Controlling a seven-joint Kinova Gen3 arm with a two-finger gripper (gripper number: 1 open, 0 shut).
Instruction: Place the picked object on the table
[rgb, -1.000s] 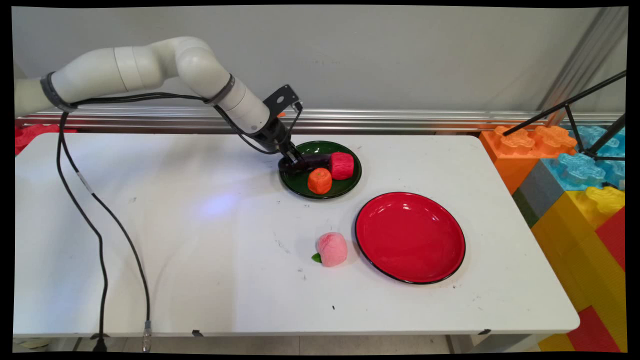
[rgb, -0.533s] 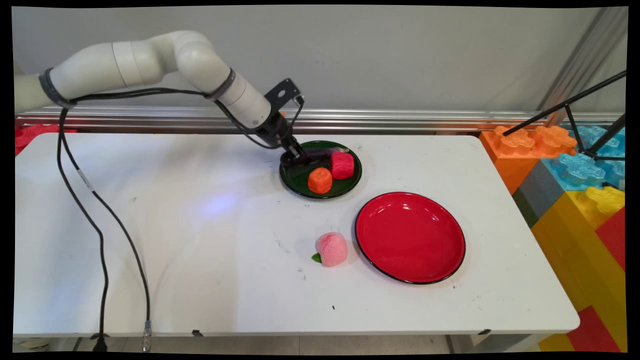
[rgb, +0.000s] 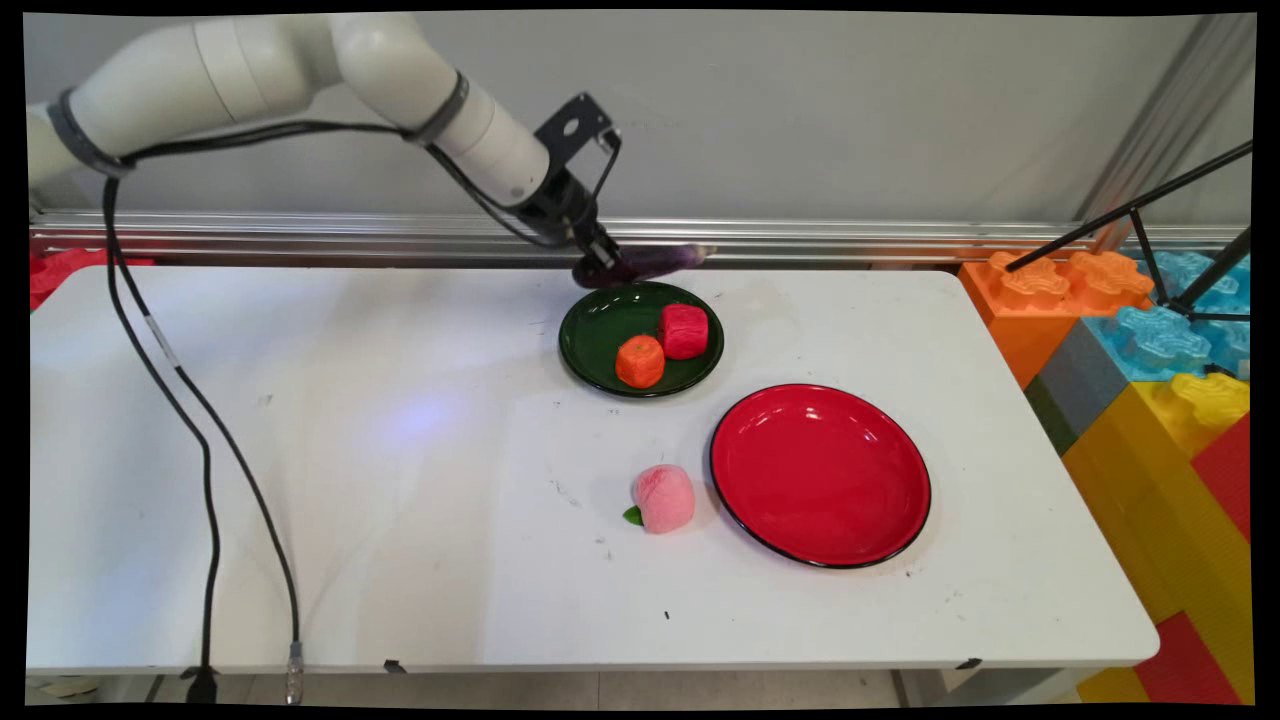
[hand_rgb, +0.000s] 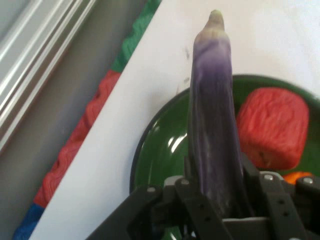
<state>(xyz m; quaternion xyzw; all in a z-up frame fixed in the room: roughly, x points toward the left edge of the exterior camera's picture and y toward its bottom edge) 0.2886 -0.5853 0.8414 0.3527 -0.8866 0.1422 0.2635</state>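
Note:
My gripper (rgb: 600, 262) is shut on a purple eggplant (rgb: 645, 262) and holds it in the air above the far rim of the green plate (rgb: 600, 350). The eggplant lies roughly level, its tip pointing right. In the hand view the eggplant (hand_rgb: 214, 120) runs up from between the fingers (hand_rgb: 252, 182), over the green plate (hand_rgb: 160, 150). A red toy fruit (rgb: 684, 331) and an orange toy fruit (rgb: 640, 361) rest on the green plate. The red fruit (hand_rgb: 272, 127) shows to the right of the eggplant in the hand view.
A red plate (rgb: 820, 472) sits right of centre with nothing on it. A pink peach with a green leaf (rgb: 662, 498) lies on the table just left of it. Big coloured blocks (rgb: 1150, 340) stand off the table's right end. A black tripod leg (rgb: 1130, 210) crosses above them.
The gripper has risen from the green plate with the eggplant in it, lifting it clear above the plate's far rim. Both toy fruits stayed on the plate.

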